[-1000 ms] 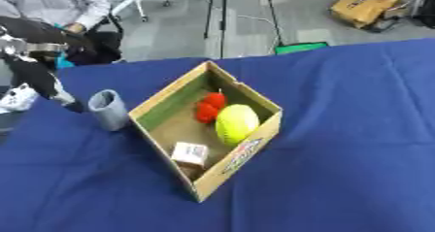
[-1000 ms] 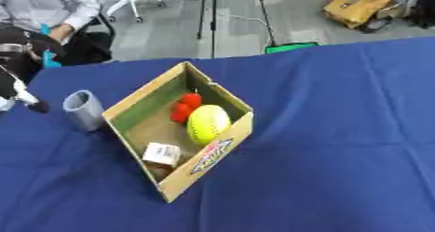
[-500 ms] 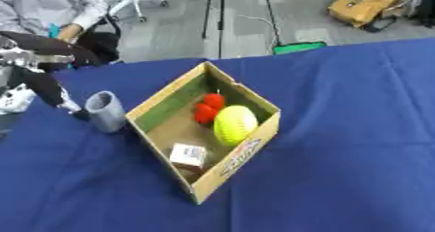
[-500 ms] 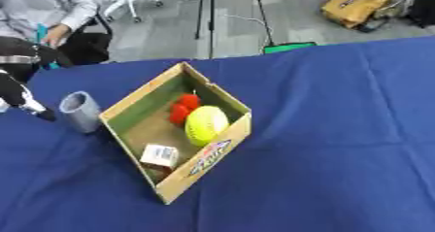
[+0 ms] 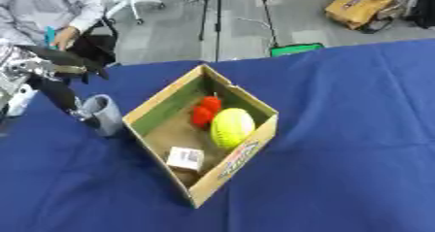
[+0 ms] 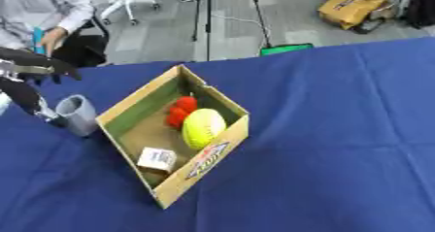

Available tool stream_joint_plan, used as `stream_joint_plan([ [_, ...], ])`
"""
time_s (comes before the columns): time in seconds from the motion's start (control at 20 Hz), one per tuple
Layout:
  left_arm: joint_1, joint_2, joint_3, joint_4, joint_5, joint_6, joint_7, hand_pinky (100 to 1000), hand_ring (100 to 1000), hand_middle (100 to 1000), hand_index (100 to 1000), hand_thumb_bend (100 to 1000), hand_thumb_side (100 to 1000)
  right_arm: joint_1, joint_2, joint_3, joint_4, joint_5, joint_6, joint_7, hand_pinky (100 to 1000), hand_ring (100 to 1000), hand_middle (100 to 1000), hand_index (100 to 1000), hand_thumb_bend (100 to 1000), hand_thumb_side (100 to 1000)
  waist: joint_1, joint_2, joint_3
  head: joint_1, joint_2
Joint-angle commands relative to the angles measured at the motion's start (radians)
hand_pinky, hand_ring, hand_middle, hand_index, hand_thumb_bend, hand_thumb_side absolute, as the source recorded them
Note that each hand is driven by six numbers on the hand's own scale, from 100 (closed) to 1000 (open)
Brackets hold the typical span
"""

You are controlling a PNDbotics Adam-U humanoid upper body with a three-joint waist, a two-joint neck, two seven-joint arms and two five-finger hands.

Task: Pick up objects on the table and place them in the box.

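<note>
A grey cup (image 5: 104,115) stands upright on the blue table, just left of the cardboard box (image 5: 243,154). My left hand (image 5: 44,70) is at the cup's upper left, open: dark fingers (image 5: 78,62) stretch rightward above the cup and one dark finger (image 5: 62,97) reaches down beside the cup's left side. Whether it touches the cup I cannot tell. In the box lie a yellow ball (image 5: 231,126), a red thing (image 5: 205,110) and a small white carton (image 5: 185,158). My right hand shows in neither view.
The blue cloth (image 5: 348,129) covers the table, with bare cloth right of and in front of the box. A white object (image 5: 19,101) sits at the far left edge by my arm. A seated person, chairs and a brown bag lie beyond the far edge.
My left hand has moved down, its fingers now rightward over the cup. The cup and the box with its contents have stayed put.
</note>
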Motion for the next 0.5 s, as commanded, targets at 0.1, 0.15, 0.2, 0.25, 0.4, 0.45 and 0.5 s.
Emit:
stream_joint_plan([
  [0.1,-0.031,0.006,0.026,0.030,-0.025,0.004,-0.008,745,879,1000,1000,877,597,-0.011,-0.010,-0.001,-0.017,-0.008,0.003,-0.002,761,671,589,688,100,732,-0.005,-0.010,-0.002,0.005,-0.015],
  [0.15,-0.033,0.004,0.027,0.036,-0.038,0.005,-0.008,761,886,1000,1000,880,609,-0.011,-0.010,0.000,-0.017,-0.008,0.003,-0.002,761,671,589,688,100,736,-0.005,-0.008,-0.003,0.006,-0.015],
  [0.2,-0.035,0.001,0.027,0.041,-0.052,0.005,-0.007,810,909,1000,1000,883,613,-0.012,-0.010,0.000,-0.017,-0.009,0.003,-0.002,761,671,589,688,100,735,-0.005,-0.007,-0.003,0.007,-0.016],
  [0.25,-0.037,-0.001,0.024,0.043,-0.077,0.004,-0.005,860,922,1000,1000,885,622,-0.012,-0.011,0.000,-0.017,-0.010,0.002,-0.002,761,671,588,687,100,735,-0.006,-0.006,-0.004,0.007,-0.017],
  [0.4,-0.040,-0.009,0.024,0.049,-0.141,-0.004,0.006,974,972,1000,1000,889,622,-0.013,-0.011,0.000,-0.017,-0.011,0.002,-0.002,761,671,589,676,100,736,-0.007,-0.003,-0.004,0.008,-0.019],
  [0.45,-0.040,-0.012,0.026,0.054,-0.151,-0.007,0.008,978,974,1000,1000,889,622,-0.014,-0.011,0.000,-0.017,-0.012,0.002,-0.002,761,671,589,675,100,736,-0.008,-0.003,-0.004,0.010,-0.018],
  [0.5,-0.041,-0.014,0.028,0.059,-0.157,-0.009,0.010,981,973,1000,1000,889,626,-0.014,-0.011,0.000,-0.017,-0.012,0.002,-0.002,762,671,588,674,100,736,-0.008,-0.002,-0.004,0.011,-0.017],
])
